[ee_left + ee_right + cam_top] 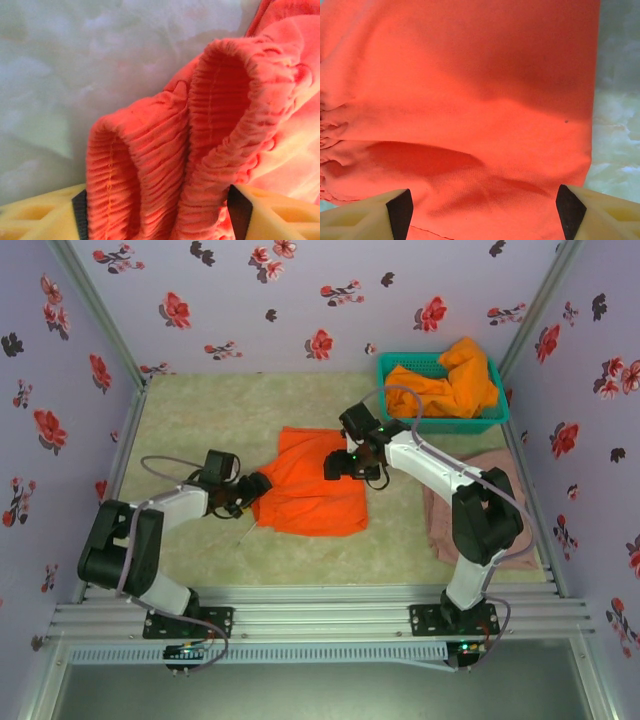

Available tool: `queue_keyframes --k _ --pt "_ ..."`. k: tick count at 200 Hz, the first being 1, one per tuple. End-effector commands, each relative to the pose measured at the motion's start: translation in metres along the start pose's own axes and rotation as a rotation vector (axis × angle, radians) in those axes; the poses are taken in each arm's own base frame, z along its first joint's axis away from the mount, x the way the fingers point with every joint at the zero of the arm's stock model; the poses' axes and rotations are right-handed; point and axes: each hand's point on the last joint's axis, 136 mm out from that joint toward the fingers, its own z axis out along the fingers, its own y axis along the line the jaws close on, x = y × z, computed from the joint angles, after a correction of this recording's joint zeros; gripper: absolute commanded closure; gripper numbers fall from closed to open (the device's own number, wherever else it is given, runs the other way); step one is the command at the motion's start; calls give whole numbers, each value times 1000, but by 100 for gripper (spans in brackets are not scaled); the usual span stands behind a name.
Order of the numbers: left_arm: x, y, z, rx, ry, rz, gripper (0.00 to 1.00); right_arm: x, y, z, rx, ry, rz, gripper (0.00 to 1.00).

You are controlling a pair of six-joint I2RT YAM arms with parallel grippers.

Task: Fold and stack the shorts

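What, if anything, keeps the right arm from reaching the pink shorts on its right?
Probably nothing, so likely yes: the pink shorts lie flat beside the right arm's base, and the right gripper is open over the orange shorts.

Bench, contents by position:
- centre shorts: lying on the bench at its middle, between the two end effectors.
- left end effector: at the left edge of the centre shorts, with the bunched waistband between its fingers.
- right end effector: over the far right part of the centre shorts.
- basket: far right corner of the bench, behind the right end effector.
- basket shorts: heaped in the basket, rising over its far rim.
- right-hand shorts: on the bench along its right edge, in front of the basket, well apart from the centre shorts.
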Motion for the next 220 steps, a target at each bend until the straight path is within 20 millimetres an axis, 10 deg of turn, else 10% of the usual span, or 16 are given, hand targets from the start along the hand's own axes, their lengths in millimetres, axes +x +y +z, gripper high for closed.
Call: queue_keyframes --k 1,78,220 --pt "-13 -17 3 27 -32 31 38 2 -7 6 23 2 15 23" --pt "-34 -64 -23 70 -63 124 100 4 -34 8 66 8 36 23" --pt "-8 -214 -47 286 19 331 100 -1 -118 -24 123 -104 235 23"
